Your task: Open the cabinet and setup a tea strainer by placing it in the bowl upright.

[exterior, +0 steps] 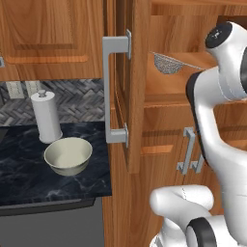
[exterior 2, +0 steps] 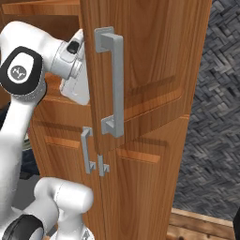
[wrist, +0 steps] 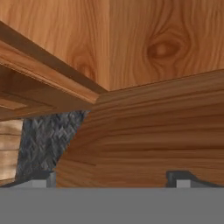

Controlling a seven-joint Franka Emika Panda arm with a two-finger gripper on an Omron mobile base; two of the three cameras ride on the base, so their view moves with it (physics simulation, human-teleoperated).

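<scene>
The tall warm-brown wooden cabinet door (exterior: 137,87) stands swung open; the small silver wire-mesh tea strainer (exterior: 167,63) lies on its inner shelf. The pale cream ceramic bowl (exterior: 68,155) sits near the black marble counter's (exterior: 24,169) right edge, before a white paper-towel roll (exterior: 47,117). The gripper (wrist: 114,177) is spread wide, empty

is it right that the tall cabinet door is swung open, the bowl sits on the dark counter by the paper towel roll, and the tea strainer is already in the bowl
Not quite. The left base view shows the tea strainer on a shelf inside the open cabinet, not in the bowl. The bowl does sit on the dark counter by the paper towel roll.
</scene>
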